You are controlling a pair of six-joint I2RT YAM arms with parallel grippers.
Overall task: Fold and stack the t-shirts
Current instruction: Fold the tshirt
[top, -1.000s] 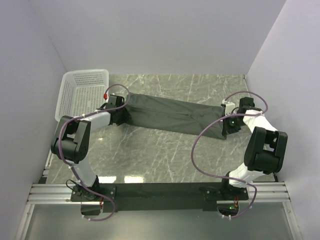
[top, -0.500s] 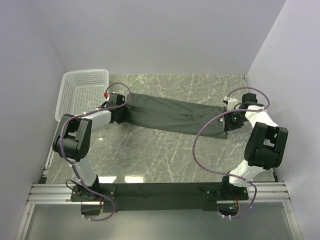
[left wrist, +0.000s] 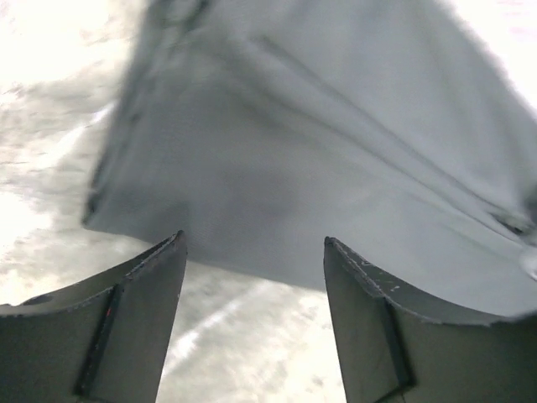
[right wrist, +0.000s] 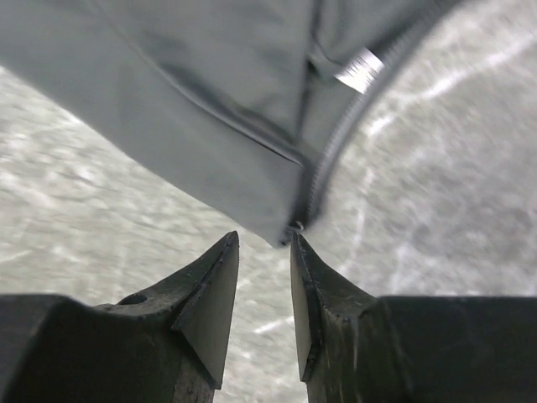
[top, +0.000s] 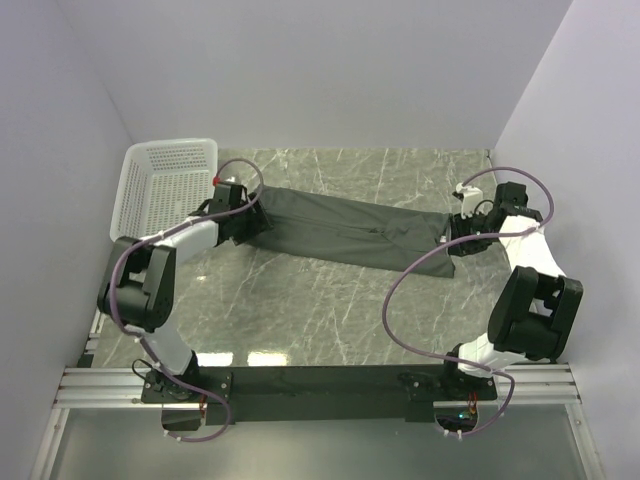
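Note:
The dark charcoal-grey t-shirt [top: 345, 230] lies stretched in a long band across the middle of the table. My left gripper [top: 258, 222] is at its left end. In the left wrist view its jaws [left wrist: 252, 245] stand wide open, with the shirt's edge [left wrist: 319, 168] just beyond the tips and nothing between them. My right gripper [top: 449, 237] is at the shirt's right end. In the right wrist view it [right wrist: 264, 239] is open by a narrow gap and empty, with the shirt's corner [right wrist: 252, 159] and its white label just ahead of the tips.
A white mesh basket [top: 165, 185] stands at the back left, tilted against the left wall. Purple cables loop from both arms over the marble table [top: 320, 310]. Walls close in the left, back and right sides.
The right arm has swung its wrist back toward the far right, at the shirt's right end. The left gripper has shifted slightly farther and rightward at the left end. The shirt has barely moved.

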